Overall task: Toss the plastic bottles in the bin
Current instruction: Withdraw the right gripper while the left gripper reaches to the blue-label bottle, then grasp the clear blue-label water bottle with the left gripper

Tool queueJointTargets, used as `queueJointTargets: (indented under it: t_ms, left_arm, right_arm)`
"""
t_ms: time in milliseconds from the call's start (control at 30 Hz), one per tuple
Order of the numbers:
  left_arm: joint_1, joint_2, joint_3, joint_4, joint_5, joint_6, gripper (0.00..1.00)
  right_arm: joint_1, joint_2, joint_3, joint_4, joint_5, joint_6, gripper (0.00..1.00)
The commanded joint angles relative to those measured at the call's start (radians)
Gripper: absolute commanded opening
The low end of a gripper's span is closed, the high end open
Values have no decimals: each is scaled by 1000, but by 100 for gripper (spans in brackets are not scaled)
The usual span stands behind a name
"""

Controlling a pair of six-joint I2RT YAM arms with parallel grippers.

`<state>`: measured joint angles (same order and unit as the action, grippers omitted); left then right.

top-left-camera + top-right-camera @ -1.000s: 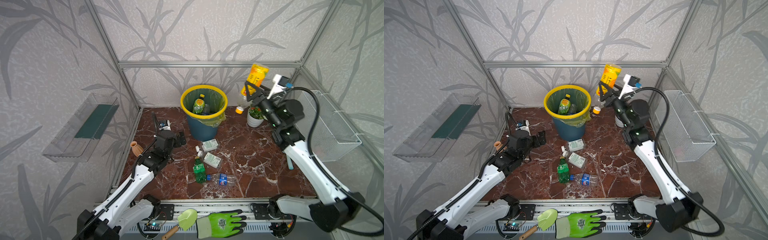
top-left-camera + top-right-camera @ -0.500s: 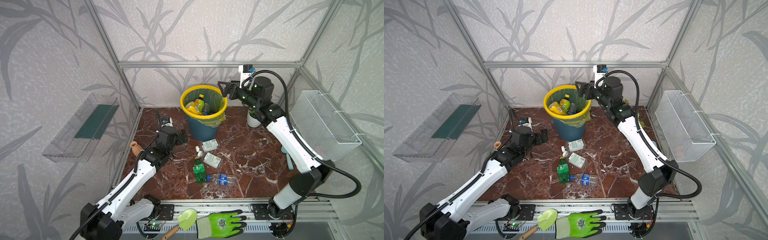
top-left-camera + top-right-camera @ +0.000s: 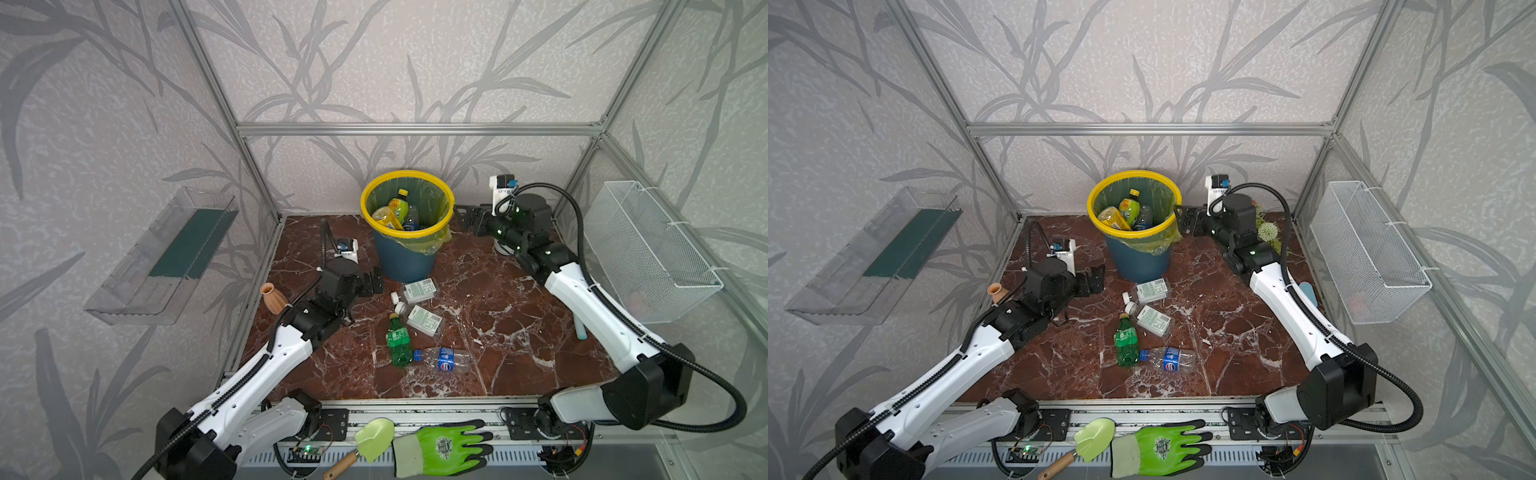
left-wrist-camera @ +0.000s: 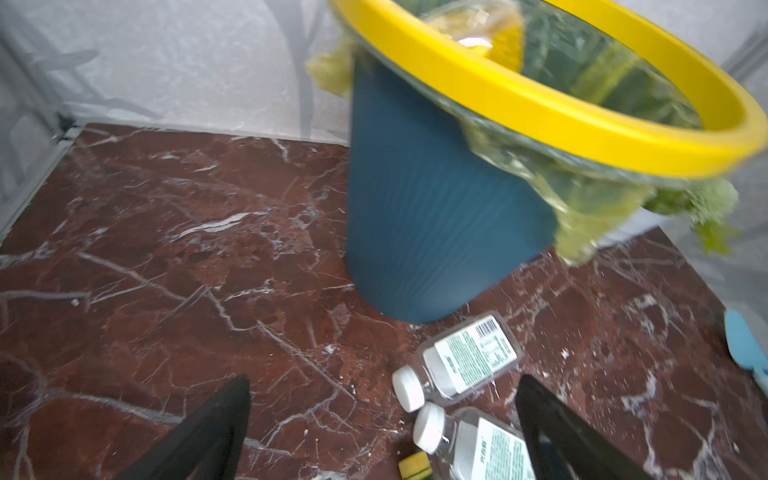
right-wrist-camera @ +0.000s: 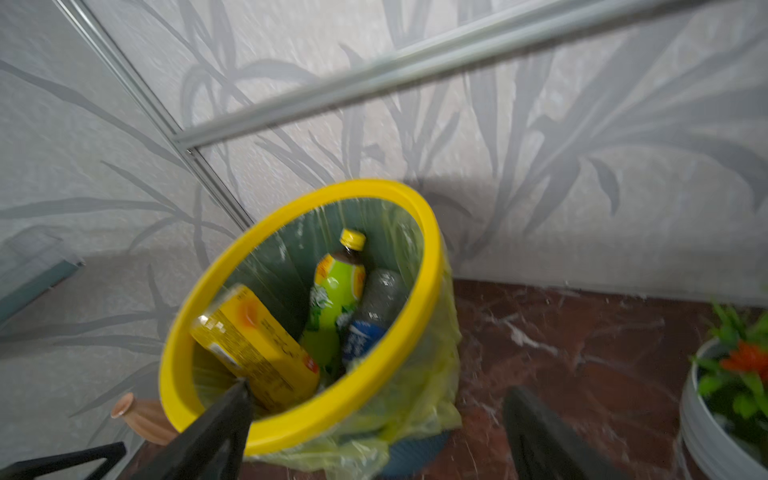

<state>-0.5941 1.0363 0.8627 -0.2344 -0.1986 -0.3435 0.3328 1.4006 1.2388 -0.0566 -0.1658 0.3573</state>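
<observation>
Marble floor (image 3: pixel 498 316); right tool (image 5: pixel 376 388) wide, empty.

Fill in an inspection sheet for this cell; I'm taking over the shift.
Surface: red-brown marble top, white-veined.
Job's things: bin upright at the back; yellow bottle, lime-labelled bottle and crumpled clear bottle inside; outside lie two flat white-labelled bottles, green bottle, clear blue-labelled bottle.
Clutter: terracotta vase, flower pot, blue tool on the top; trowel and green glove on the front rail.
Grippers: left gripper open, empty, near the bin's base; right gripper open, empty, beside its rim.
Cables: black hoses loop off both arms; none crosses a bottle.
Surroundings: wire basket on right wall, clear tray on left wall.
</observation>
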Motion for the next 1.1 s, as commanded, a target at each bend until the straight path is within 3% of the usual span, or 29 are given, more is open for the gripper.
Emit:
queueJointTargets:
  t_ms: [0, 267, 533, 867, 1067]
  left_arm:
    - [-94, 47, -2, -44, 7, 124, 99]
    - [-329, 224, 54, -97, 166, 324, 99]
    - [-494, 488, 230, -263, 358, 529, 91]
    - [-560, 714, 368, -368, 420, 629, 82]
    - [-579, 825, 413, -398, 399, 657, 80]
  right_arm:
    - [-58, -95, -178, 53, -22, 86, 95]
    - [-227, -277, -515, -3, -27, 131, 96]
    - [-352, -374, -638, -28, -63, 166, 97]
    - [-374, -408, -679, -24, -74, 186, 97]
    - [-386, -400, -680, -17, -96, 186, 97]
